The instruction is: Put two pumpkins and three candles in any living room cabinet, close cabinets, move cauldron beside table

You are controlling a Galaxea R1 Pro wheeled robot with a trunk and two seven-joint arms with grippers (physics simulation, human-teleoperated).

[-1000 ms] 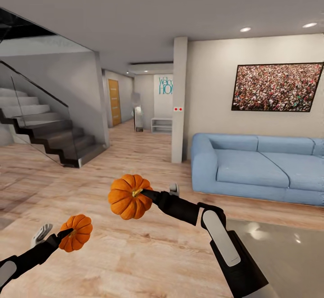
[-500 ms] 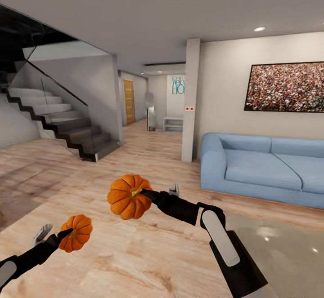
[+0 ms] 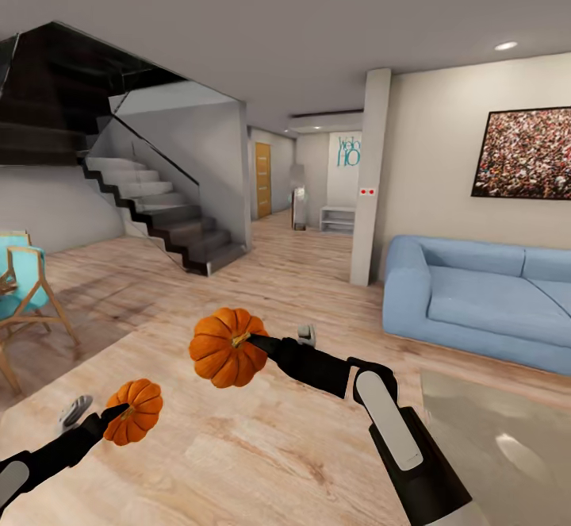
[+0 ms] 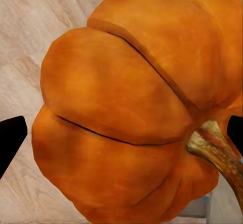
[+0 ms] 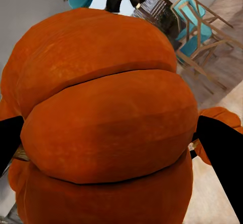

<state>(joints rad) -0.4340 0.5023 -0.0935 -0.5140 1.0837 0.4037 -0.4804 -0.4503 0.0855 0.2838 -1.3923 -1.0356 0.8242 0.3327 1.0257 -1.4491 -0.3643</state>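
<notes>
Orange fills my near field: two ribbed round pumpkins, one in each hand, both carried clear of the floor so I can bring them to the cabinet together in one trip. My left hand (image 3: 111, 416), low at about eight o'clock, is clenched on the smaller-looking bright-orange ribbed pumpkin (image 3: 133, 411); in the left wrist view its tan stem (image 4: 215, 148) sits beside one dark finger, which suggests I pinch it at the stem end. My right hand (image 3: 255, 343), closer to centre at about six o'clock, grips the second bright-orange ribbed pumpkin (image 3: 228, 347) the same way, with the black fingers (image 5: 223, 150) showing on both sides of the fruit in the right wrist view.

Below them runs the pale wood-plank floor (image 3: 238, 447). At about four o'clock lies the corner of the low table with a grey glassy top (image 3: 507, 439).

Farther out, a blue fabric sofa (image 3: 476, 292) stands at two o'clock under a framed speckled picture (image 3: 523, 153); a teal folding wooden chair (image 3: 24, 288) stands at nine o'clock; a dark staircase with a glass rail (image 3: 170, 216) rises at eleven o'clock.

I judge myself in transit, with neither pumpkin stowed yet.
</notes>
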